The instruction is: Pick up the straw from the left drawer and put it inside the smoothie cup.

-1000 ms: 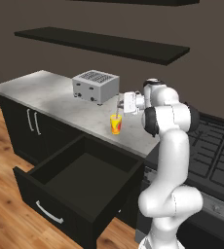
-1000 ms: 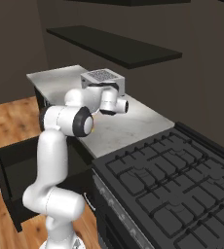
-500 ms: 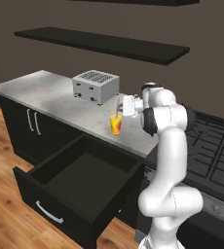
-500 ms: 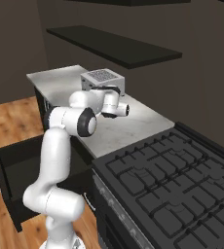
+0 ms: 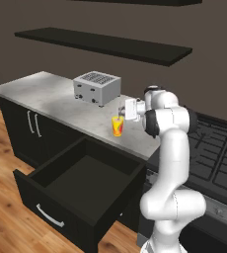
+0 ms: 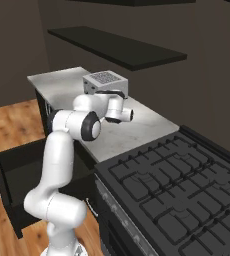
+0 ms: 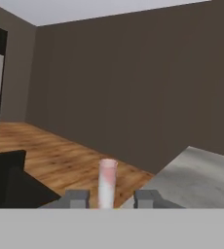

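Observation:
The smoothie cup [image 5: 117, 126], yellow with red-orange markings, stands on the counter [image 5: 46, 94] near its front edge, in front of the toaster. My gripper [image 5: 121, 109] hovers just above the cup, the hand lying level and pointing left. In the hand view the pale pink straw [image 7: 107, 176] stands upright between my gripper's [image 7: 111, 198] fingertips, with a gap on each side, so the jaws are open and off it. The left drawer [image 5: 81, 184] is pulled wide out below the counter, and its black inside looks bare.
A silver toaster [image 5: 96, 88] sits behind the cup and also appears as a toaster [image 6: 105, 82] beyond my arm. The black stove [image 5: 216, 153] adjoins the counter on the right. A dark shelf [image 5: 105, 45] hangs on the wall above. Cabinet doors [image 5: 29, 131] stand left of the drawer.
The fingers have parted from the straw. The hand has moved down a little toward the cup.

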Robot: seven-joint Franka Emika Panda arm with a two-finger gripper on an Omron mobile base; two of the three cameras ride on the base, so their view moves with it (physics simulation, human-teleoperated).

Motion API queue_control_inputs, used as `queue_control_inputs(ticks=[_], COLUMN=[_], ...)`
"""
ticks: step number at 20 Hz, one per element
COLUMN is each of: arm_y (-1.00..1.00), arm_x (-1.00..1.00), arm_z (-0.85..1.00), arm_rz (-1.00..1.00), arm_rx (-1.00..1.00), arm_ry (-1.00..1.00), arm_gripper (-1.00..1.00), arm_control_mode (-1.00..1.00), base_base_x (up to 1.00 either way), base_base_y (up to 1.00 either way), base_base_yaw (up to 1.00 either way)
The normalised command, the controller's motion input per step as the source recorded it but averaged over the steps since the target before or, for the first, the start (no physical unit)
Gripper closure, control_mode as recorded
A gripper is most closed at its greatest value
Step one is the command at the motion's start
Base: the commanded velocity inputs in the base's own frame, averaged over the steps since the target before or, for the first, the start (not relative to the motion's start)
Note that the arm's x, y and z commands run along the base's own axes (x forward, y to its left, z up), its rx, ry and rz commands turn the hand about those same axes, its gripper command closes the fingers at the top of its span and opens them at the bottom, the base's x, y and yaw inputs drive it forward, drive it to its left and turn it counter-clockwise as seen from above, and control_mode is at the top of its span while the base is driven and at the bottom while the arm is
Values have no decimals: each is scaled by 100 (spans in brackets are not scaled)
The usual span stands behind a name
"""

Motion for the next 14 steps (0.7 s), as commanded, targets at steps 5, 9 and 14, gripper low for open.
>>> queue_control_inputs(ticks=[5,9,14], arm_y=[0,0,0], arm_x=[-17,-16,-22], arm_z=[0,1,41], arm_rz=[0,0,0], arm_rx=[0,0,0], arm_ry=[-2,-2,-7], arm_gripper=[-100,-100,-100], arm_control_mode=[-100,-100,-100], base_base_x=[0,0,0], base_base_y=[0,0,0], base_base_yaw=[0,0,0])
